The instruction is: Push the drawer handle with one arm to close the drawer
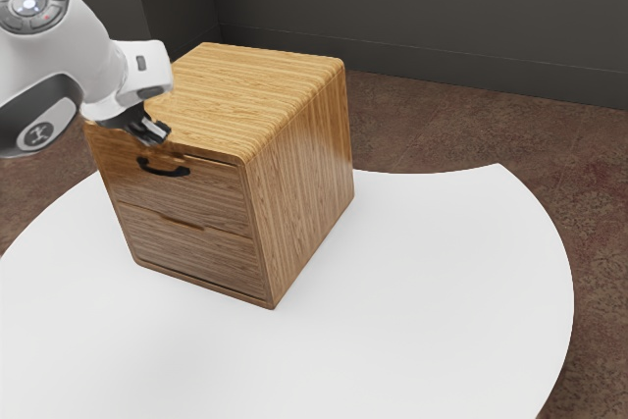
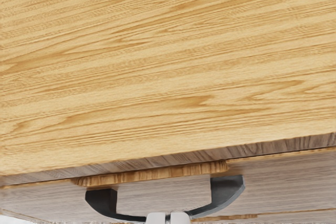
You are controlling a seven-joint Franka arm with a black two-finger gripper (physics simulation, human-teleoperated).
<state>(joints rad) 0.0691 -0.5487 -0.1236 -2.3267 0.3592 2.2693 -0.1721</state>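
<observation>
White round-edged table (image 1: 432, 272), supporting a two-drawer wooden cabinet (image 1: 299, 174). The white arm (image 1: 93, 61) enters from the exterior view's left. The upper drawer (image 1: 221, 188) appears flush with the cabinet's front. The black gripper (image 1: 161, 133) is near the drawer's upper edge, its fingers (image 2: 180, 217) together. The curved black handle (image 1: 173, 174) is mounted on the upper drawer, just beside the fingertips; contact cannot be determined
</observation>
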